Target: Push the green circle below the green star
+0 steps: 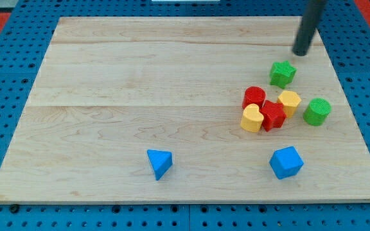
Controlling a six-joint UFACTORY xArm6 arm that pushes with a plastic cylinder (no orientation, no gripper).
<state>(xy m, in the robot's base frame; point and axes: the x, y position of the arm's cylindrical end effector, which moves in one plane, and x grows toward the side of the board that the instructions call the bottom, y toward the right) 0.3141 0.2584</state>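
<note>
The green star (282, 73) lies at the view's upper right on the wooden board (140, 83). The green circle (317, 111) lies below and to the right of it, near the board's right edge. My tip (300, 52) is above and slightly right of the green star, a short gap away, touching no block. The green circle is well below my tip.
A tight cluster sits left of the green circle: a red cylinder (254, 97), a red star (273, 115), a yellow heart (252, 119) and a yellow block (290, 102). A blue cube (286, 162) and a blue triangle (159, 163) lie near the bottom.
</note>
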